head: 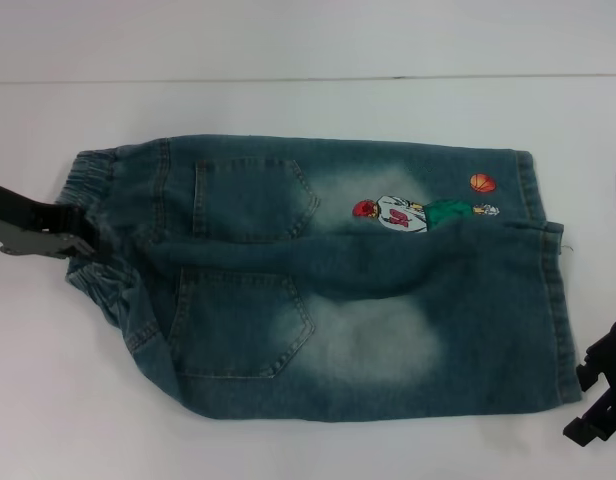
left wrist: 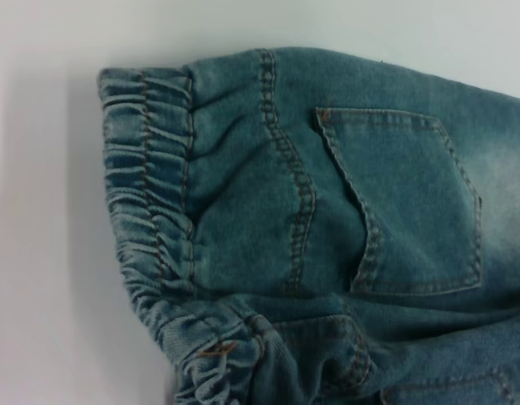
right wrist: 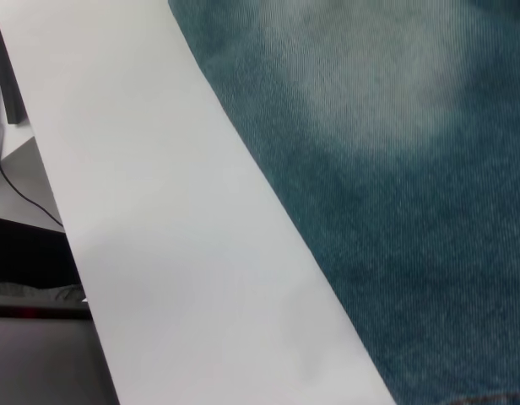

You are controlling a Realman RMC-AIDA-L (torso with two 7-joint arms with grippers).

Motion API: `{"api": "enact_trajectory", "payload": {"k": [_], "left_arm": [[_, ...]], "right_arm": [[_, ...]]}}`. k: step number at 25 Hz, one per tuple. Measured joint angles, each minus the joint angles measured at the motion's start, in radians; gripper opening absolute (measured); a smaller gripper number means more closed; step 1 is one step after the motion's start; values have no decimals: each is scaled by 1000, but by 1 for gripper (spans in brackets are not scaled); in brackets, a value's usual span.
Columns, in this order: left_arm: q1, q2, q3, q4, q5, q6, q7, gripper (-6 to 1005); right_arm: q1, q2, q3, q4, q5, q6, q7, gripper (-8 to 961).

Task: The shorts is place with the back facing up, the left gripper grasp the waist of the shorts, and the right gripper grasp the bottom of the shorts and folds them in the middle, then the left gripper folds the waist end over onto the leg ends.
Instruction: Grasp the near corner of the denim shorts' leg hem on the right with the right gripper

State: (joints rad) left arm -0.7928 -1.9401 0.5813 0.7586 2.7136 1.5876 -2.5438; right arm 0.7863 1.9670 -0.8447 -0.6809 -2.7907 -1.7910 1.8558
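The shorts lie flat on the white table, back side up, filling the centre of the head view; the gathered waistband points to the left edge of the frame and the leg ends to the right; two patch pockets sit left of centre, one above the other, and the stitched basketball figure sits upper right of centre.

My left gripper comes in low from the left edge at mid-height, arm nearly level; its tip meets the waistband where the elastic bunches, but I cannot tell how far its jaws stand apart or whether they have cloth between them; my left wrist view shows only the ruffled waistband and one pocket.

My right gripper sits at the lower right corner, just beside the lower leg cuff and apart from it; its jaw spacing I cannot tell; my right wrist view shows faded denim beside bare table.
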Motion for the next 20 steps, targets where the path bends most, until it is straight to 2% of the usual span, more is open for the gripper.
{"api": "enact_trajectory", "payload": {"k": [14,20], "left_arm": [[4,0,0,-2,0,-7,2,56],[2,0,0,-2,0,-8,2,56]], "right_arm": [[21,4,-8,6,12,5,-4,917],[26,15,-44,13,7,31,2,814]]}}
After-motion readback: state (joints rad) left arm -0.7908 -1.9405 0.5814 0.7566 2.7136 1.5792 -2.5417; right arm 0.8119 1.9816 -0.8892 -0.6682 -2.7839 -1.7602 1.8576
